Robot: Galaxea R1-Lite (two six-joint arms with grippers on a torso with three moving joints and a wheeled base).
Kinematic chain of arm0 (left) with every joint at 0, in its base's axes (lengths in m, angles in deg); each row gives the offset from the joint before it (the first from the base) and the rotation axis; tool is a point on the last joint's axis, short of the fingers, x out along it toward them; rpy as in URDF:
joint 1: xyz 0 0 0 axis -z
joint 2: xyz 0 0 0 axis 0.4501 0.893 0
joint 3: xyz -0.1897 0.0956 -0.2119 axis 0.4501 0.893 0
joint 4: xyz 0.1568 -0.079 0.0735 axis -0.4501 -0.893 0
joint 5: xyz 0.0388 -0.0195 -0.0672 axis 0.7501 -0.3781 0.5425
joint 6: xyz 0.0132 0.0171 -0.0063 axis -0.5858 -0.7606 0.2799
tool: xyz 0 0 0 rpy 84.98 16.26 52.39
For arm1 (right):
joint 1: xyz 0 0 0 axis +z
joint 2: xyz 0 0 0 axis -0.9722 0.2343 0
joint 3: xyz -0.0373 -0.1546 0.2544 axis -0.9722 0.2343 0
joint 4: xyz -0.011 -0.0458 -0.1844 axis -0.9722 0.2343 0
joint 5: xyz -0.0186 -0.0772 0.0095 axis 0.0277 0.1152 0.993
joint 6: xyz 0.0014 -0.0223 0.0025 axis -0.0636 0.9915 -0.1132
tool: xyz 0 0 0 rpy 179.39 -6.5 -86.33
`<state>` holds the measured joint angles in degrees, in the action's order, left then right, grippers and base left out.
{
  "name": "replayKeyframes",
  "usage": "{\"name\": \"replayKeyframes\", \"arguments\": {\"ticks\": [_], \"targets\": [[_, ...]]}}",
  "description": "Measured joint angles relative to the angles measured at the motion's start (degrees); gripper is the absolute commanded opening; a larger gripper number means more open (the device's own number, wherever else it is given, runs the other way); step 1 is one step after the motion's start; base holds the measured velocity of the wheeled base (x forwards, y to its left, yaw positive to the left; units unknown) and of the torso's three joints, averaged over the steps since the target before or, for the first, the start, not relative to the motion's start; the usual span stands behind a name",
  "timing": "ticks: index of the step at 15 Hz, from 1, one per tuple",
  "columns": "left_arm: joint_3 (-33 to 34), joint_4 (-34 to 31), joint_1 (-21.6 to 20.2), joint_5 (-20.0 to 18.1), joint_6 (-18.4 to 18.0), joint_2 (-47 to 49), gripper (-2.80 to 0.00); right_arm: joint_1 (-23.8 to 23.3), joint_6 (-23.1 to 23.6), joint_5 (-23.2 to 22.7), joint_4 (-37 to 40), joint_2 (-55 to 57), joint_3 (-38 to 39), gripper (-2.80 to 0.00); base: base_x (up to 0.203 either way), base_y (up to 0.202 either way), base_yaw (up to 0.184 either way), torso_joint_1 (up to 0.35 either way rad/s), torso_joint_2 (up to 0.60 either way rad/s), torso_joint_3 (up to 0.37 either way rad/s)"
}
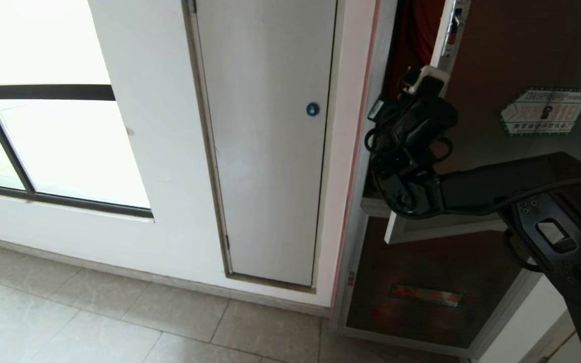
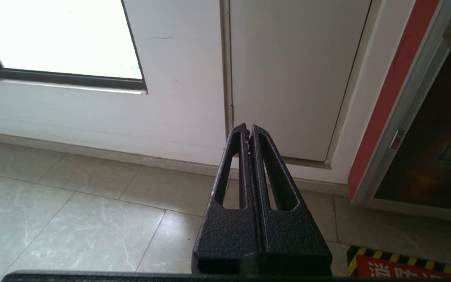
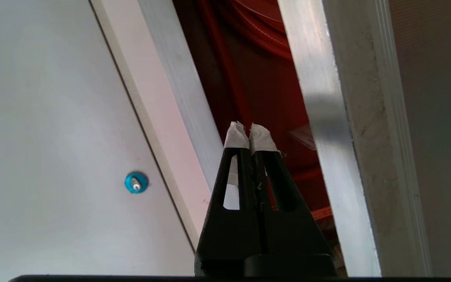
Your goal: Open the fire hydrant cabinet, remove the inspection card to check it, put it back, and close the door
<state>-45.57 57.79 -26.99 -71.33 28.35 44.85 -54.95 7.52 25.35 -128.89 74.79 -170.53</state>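
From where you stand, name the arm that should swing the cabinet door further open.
Right. The right pincer, shut, sits at the free edge of the door, in the gap showing the red interior. The left pincer hangs low, facing the white door and the floor.

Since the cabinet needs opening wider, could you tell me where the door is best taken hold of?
On the door's free silver edge, coming from the gap side, where the red interior shows. It stands ajar, so that upright edge is exposed; the glass face offers no purchase. The right gripper, fingers together, already points into that gap.
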Motion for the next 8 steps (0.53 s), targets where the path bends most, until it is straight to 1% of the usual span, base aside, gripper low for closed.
{"name": "replayKeyframes", "arguments": {"ticks": [8], "targets": [[0.00, -0.02, 0.00, 0.02, -0.01, 0.00, -2.80, -0.97, -0.10, 0.35, 0.03, -0.04, -0.08, -2.80, 0.000, 0.000, 0.000, 0.000, 0.00, 0.000]]}}
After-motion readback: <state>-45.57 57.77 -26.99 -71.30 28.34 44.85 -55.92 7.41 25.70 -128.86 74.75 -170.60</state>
